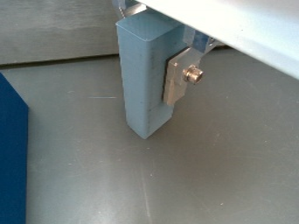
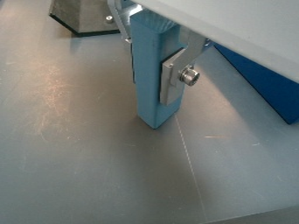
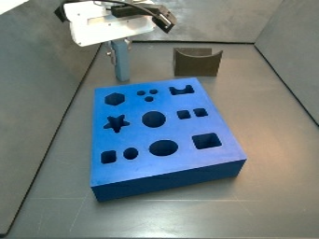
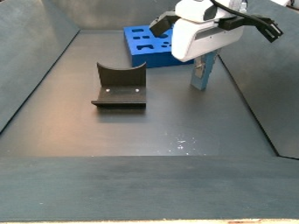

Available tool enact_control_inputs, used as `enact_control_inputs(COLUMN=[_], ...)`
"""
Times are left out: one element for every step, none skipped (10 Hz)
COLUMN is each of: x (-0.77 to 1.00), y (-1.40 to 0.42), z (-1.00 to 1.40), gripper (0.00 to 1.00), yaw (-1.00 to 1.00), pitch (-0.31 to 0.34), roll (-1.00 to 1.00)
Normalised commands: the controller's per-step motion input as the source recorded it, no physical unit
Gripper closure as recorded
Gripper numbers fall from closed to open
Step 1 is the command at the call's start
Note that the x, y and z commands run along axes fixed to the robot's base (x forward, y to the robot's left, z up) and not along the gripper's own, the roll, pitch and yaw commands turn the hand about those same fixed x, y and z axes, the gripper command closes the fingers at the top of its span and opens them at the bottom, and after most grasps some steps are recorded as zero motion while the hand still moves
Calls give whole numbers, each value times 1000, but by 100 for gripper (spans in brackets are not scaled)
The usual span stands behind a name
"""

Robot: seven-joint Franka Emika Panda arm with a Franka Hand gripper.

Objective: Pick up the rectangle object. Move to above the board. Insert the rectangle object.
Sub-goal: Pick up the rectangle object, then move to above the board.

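Surface [image 4: 140, 131]: we count one grey floor carrying everything.
Board [image 3: 162, 126]: one thick blue slab, lying flat, its top full of cut-outs. We count about ten in a side view, with a star, circles and squares among them.
Fixture [image 4: 119, 87]: one dark bracket on its plate, well apart from the block.
Block [image 1: 149, 74]: one slim light-blue piece, upright, its foot on or just above the surface, just beside the board's far edge [image 3: 118, 63]. We judge it stiff, light and matte, so not slippery, but tall enough to tip or swing if held low.
Tool [image 2: 160, 63]: one. It sits over the block's upper part, and we see a silver finger [image 1: 179, 77] pressed flat on a side face, so we read it as pinching the block.
Hold: high up on two opposite flat faces suits us, keeping the block plumb for the hole.
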Motion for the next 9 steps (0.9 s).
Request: enact_control_inputs(x=[0,0,0,0,0,0,0,-96,-115], y=[0,0,0,0,0,0,0,-130,-128], z=[0,0,0,0,0,0,0,1000,1000], gripper=[100,100,100,100,100,100,100,100,100], yaw=[0,0,0,0,0,0,0,-144,-245], pitch=[0,0,0,0,0,0,0,89,148], roll=[0,0,0,0,0,0,0,251,256])
